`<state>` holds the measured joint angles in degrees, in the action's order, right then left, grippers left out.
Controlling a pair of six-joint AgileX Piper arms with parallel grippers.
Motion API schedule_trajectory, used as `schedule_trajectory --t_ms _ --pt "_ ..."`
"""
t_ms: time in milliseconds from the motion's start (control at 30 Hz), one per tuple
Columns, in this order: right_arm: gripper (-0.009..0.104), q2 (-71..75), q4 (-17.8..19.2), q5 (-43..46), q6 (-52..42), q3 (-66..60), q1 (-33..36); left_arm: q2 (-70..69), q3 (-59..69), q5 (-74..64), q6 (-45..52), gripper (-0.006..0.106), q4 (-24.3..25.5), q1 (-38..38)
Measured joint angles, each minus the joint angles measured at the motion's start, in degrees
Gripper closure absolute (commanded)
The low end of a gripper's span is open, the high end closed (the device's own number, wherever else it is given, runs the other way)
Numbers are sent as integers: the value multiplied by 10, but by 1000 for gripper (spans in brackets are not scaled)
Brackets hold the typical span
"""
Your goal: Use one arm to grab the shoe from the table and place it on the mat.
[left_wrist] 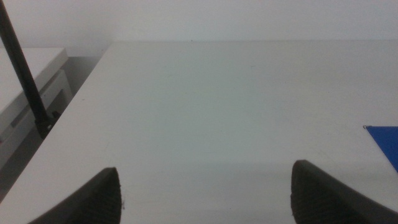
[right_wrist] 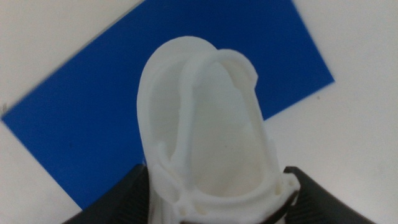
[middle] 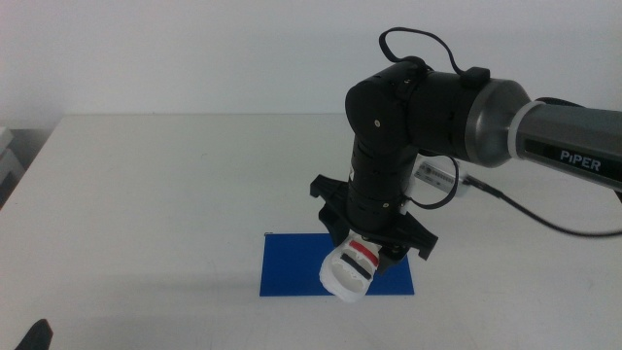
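Observation:
The right arm [middle: 408, 107] reaches in from the right and points down over the blue mat [middle: 292, 264]. Its gripper [middle: 374, 255] is shut on the white shoe [middle: 350, 270], which has red and black straps and hangs tilted just above the mat's right part. In the right wrist view the shoe [right_wrist: 205, 130] fills the middle between the two jaws, with the mat [right_wrist: 93, 124] below it. The left gripper [left_wrist: 205, 193] is open and empty, high over the table [left_wrist: 217, 112] near the front left edge; the mat's corner [left_wrist: 385, 143] shows in its view.
The off-white table [middle: 175, 194] spreads around the mat. A cable [middle: 544, 219] runs from the right arm across the table's right part. A black post [left_wrist: 25, 74] and a white cabinet [left_wrist: 31, 87] stand beyond the table's left edge.

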<state>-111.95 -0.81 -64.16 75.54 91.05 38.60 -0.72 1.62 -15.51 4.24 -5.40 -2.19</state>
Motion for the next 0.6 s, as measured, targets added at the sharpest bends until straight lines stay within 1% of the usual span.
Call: schedule_trajectory --t_ms 167,400,500,600 --pt "99 0 2 -1 84 0 0 0 0 0 0 7 0 0" --pt "99 0 20 -1 103 0 0 0 0 0 0 7 0 0" --pt "99 0 35 0 109 0 0 0 0 0 0 7 0 0" --pt "99 0 47 -1 157 0 0 0 0 0 0 7 0 0"
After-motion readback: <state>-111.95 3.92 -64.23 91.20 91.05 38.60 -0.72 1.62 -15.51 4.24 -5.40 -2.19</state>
